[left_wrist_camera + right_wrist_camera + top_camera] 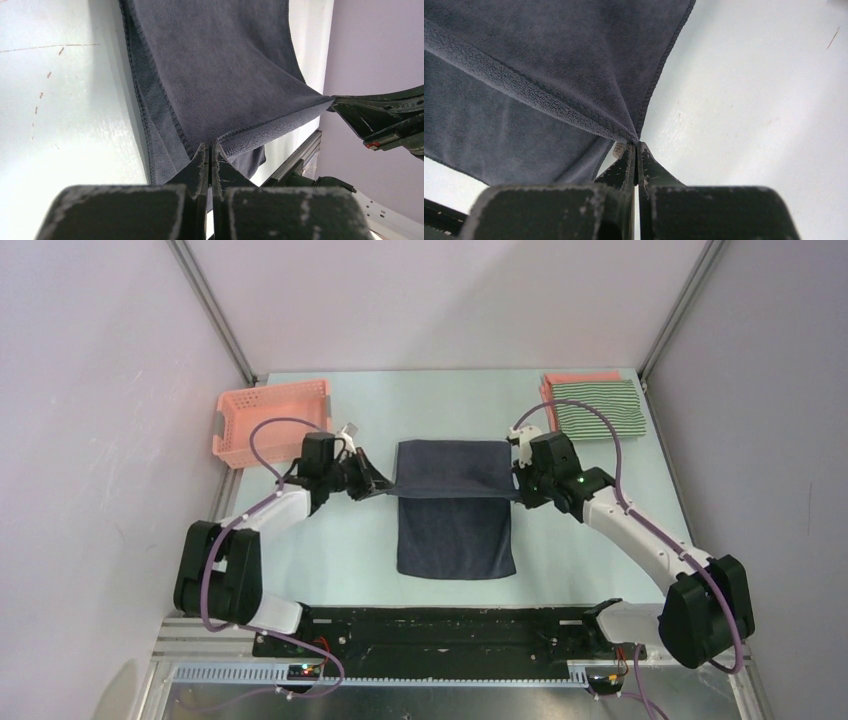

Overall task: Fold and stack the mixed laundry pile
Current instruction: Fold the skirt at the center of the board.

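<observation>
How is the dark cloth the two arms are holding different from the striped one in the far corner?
The dark navy-grey cloth is plain; the striped cloth is green and white. The dark one is pinched by the left gripper and right gripper, one edge stretched taut between them; the striped one lies untouched, folded on the salmon-pink cloth. The dark one spreads wider. Both are soft rectangles.

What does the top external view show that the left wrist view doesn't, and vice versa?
Only the top external view shows the pink basket far left and the striped cloth stacked on the salmon cloth far right. Only the left wrist view shows the hem stitching of the dark cloth where the left gripper pinches it. Both show that cloth stretched between the left gripper and the right gripper.
</observation>
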`<action>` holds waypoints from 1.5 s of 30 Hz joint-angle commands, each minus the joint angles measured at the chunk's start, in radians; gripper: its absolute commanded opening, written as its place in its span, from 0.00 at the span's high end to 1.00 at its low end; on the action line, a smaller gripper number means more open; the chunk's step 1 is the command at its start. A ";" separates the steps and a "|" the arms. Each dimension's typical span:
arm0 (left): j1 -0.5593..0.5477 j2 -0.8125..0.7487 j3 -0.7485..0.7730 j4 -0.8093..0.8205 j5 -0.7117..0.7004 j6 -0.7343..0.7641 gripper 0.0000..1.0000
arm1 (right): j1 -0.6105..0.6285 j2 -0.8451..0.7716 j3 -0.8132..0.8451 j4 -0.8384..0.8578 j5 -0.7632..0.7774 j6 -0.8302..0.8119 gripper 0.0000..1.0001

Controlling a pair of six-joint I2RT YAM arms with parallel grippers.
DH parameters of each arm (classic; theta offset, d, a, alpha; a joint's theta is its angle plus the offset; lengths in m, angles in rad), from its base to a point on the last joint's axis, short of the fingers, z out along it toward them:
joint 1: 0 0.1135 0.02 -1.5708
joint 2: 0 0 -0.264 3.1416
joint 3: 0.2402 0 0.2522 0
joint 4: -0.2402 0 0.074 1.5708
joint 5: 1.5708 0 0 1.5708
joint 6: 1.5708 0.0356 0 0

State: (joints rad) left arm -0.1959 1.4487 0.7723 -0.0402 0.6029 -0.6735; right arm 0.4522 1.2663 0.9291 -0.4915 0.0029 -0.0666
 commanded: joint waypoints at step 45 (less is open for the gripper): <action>-0.255 -0.169 -0.351 -0.011 -0.233 -0.016 1.00 | 0.184 0.054 -0.216 -0.162 0.112 0.522 1.00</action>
State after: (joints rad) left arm -0.4477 1.2518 0.4389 -0.1028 0.3859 -0.7097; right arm 0.6270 1.2881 0.7265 -0.6701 0.0635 0.4446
